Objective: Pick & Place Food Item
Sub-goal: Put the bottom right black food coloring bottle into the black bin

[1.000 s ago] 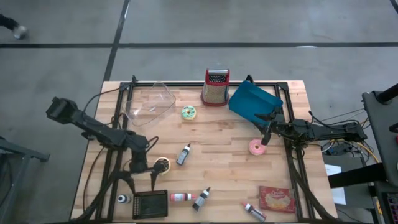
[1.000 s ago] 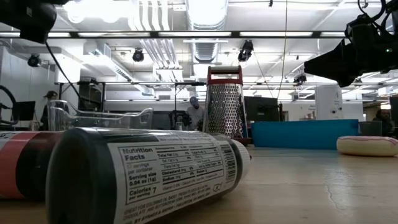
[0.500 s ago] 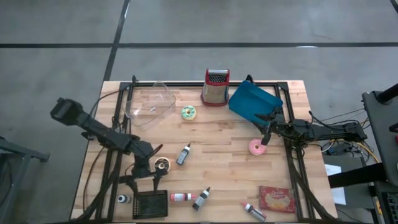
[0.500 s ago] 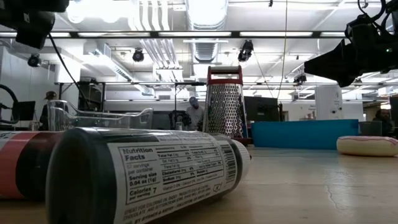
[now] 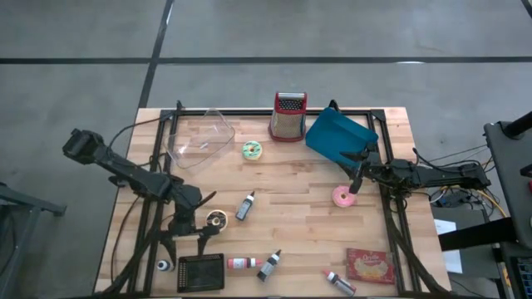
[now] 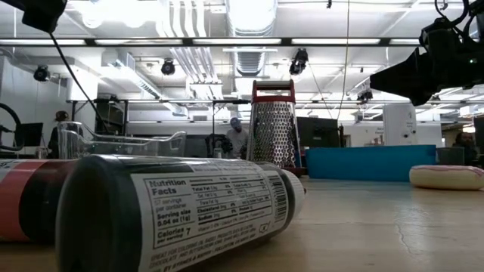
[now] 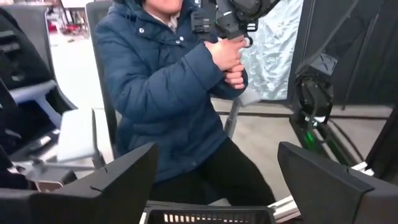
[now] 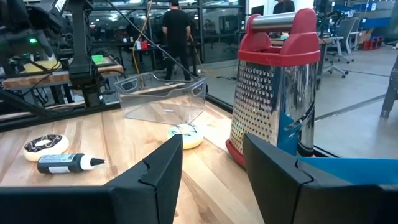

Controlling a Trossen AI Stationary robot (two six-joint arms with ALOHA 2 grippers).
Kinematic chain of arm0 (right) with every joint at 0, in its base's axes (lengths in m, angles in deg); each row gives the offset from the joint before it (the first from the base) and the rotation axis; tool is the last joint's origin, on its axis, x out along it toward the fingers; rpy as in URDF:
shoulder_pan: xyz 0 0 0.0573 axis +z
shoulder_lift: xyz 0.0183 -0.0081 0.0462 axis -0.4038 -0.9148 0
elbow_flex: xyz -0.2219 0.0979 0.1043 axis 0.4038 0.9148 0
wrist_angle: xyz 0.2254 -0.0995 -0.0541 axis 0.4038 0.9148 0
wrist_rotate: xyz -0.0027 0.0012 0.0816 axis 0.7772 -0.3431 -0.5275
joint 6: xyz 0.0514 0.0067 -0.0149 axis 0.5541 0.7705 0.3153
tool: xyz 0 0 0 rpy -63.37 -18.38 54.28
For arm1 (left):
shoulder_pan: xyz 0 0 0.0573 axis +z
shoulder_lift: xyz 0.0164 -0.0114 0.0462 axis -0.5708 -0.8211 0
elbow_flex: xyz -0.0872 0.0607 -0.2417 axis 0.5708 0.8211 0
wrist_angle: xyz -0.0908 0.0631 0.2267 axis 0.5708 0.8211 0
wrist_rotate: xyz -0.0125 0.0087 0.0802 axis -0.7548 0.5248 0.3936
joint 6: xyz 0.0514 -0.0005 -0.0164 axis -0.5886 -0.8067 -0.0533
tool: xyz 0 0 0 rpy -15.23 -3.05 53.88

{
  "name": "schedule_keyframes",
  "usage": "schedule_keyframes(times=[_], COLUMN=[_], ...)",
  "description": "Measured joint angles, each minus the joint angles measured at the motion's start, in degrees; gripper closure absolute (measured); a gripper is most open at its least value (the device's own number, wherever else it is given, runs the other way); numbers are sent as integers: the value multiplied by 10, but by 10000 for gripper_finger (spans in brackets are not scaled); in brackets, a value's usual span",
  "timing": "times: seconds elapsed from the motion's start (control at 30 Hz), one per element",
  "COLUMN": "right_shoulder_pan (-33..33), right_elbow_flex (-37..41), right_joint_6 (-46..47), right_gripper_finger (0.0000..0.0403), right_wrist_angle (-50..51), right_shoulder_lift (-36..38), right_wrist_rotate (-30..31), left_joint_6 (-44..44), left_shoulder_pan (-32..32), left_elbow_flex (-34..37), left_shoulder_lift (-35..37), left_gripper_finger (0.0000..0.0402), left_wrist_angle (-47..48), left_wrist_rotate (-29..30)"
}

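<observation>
Since half a second ago, only the left arm has moved: its elbow swung back toward the table's left edge, and the left gripper (image 5: 184, 226) now sits slightly lower beside the brown donut (image 5: 217, 219), near the front-left of the table (image 5: 283, 170). Its fingers (image 7: 112, 180) stand wide apart and hold nothing; the wrist camera looks level at a person in a blue jacket (image 7: 168, 93), so the gripper seems not pointed down at the food yet. The right arm did not move; the right gripper (image 5: 356, 184) hovers just beside the pink donut (image 5: 342, 197), fingers (image 8: 155, 171) partly apart and empty. I think the step is the approach to the brown donut. To do it well, the wrist should tilt down first, then the jaws should come over the donut's middle, one finger on each side, and close gently because it looks soft. The bottle (image 5: 245, 206) and the black basket (image 5: 201, 272) are near, so the descent should be straight.
</observation>
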Motion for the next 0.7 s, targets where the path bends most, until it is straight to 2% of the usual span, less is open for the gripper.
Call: schedule_keyframes(times=[0.17, 0.33, 0.5, 0.7], right_shoulder_pan=[0, 0, 0, 0], right_elbow_flex=[0, 0, 0, 0], right_joint_6=[0, 0, 0, 0], right_gripper_finger=[239, 239, 239, 239], right_wrist_angle=[0, 0, 0, 0], right_shoulder_lift=[0, 0, 0, 0], right_wrist_rotate=[0, 0, 0, 0], left_joint_6=[-55, -81, -146, -265], left_shoulder_pan=[-2, 2, 0, 0], left_elbow_flex=[15, 12, 1, -18], left_shoulder_lift=[-1, 7, 8, 8], left_gripper_finger=[62, 62, 62, 62], left_wrist_angle=[18, 112, 179, 313], left_wrist_rotate=[0, 0, -1, -44])
